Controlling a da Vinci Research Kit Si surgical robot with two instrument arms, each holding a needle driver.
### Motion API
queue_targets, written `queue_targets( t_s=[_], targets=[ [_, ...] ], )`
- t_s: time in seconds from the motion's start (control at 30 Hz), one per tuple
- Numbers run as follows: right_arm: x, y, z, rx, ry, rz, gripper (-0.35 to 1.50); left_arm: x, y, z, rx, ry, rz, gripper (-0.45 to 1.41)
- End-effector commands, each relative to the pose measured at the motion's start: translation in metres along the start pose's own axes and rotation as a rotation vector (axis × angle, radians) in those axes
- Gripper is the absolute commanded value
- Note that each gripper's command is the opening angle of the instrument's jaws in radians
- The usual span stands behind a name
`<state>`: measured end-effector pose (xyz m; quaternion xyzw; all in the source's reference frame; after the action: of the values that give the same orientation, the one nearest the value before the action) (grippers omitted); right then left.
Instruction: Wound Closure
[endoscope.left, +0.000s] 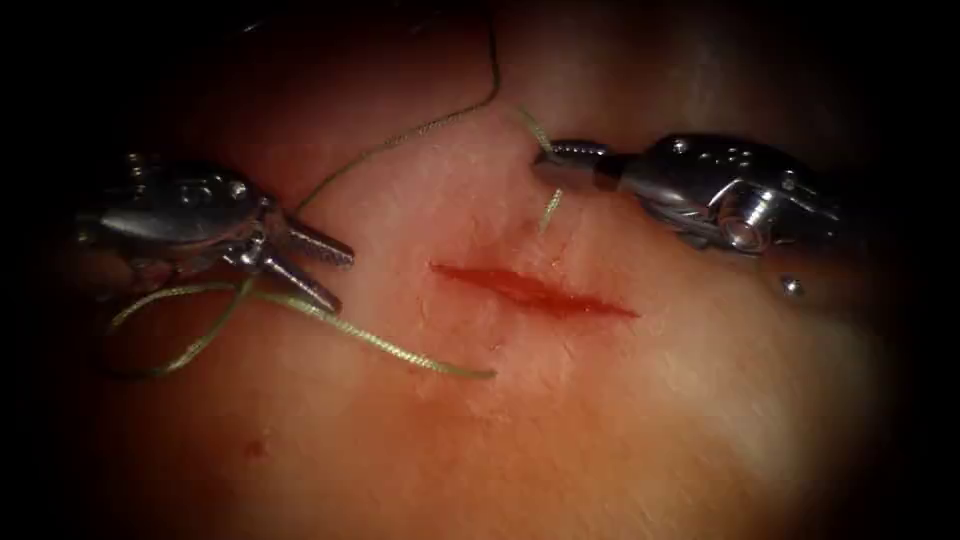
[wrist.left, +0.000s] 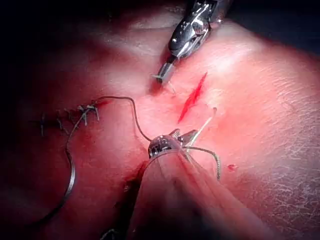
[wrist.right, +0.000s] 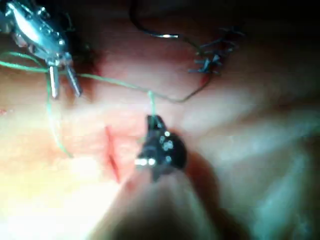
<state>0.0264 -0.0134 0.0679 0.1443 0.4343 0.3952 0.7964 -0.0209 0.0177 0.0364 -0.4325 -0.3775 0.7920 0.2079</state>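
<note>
Right pincer (endoscope.left: 545, 160) pinches braided thread (endoscope.left: 380, 340).

Obstacles: thread (endoscope.left: 330, 320) looped across tissue (endoscope.left: 600, 420) left of cut (endoscope.left: 535, 290), beneath open-jawed left end effector (endoscope.left: 325, 268); thread strand at far side, held by right end effector (endoscope.left: 545, 160). Free room: bare tissue near and right of cut.

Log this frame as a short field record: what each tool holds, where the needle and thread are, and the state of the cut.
left tool: jaws open, holding nothing, left of the cut, thread lying under it
right tool: jaws shut on a separate short thread, above the cut
thread: looped on the tissue left of the cut, running up to the older stitches
needle: cannot tell where
cut: open, red fluid in it
tissue: older stitches nearby
</note>
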Motion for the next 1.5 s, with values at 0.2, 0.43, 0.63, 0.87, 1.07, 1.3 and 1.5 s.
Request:
queue_targets(
  t_s=[0.2,0.43,0.63,0.87,1.07,1.3,1.5],
  targets=[
    [0.0001,-0.0007,0.0015,-0.003,0.004,-0.013,-0.35,0.0031,0.0015,-0.0001,-0.013,0.053,-0.003,0.44],
    [0.0,-0.001,0.0019,-0.052,0.018,-0.092,0.96,0.0063,0.002,-0.0008,-0.005,0.068,0.014,0.42],
    [-0.0001,-0.0006,0.0006,-0.056,0.018,-0.086,1.08,0.006,0.0031,0.0009,0.011,-0.025,0.035,0.36],
    [-0.0001,-0.0011,-0.0014,-0.064,0.014,-0.084,1.23,0.0038,0.0039,0.0027,0.043,-0.226,0.05,0.49],
    [-0.0006,-0.0031,-0.002,-0.038,0.013,-0.093,1.23,0.0032,0.0039,0.0017,0.104,-0.394,0.061,0.74],
    [-0.0007,-0.0045,-0.0019,-0.024,0.016,-0.093,1.23,0.0024,0.0044,0.001,0.174,-0.572,0.078,0.88],
    [-0.0009,-0.005,-0.0017,-0.023,0.014,-0.101,1.21,0.0014,0.0053,-0.0001,0.208,-0.743,0.094,0.81]
  ],
)
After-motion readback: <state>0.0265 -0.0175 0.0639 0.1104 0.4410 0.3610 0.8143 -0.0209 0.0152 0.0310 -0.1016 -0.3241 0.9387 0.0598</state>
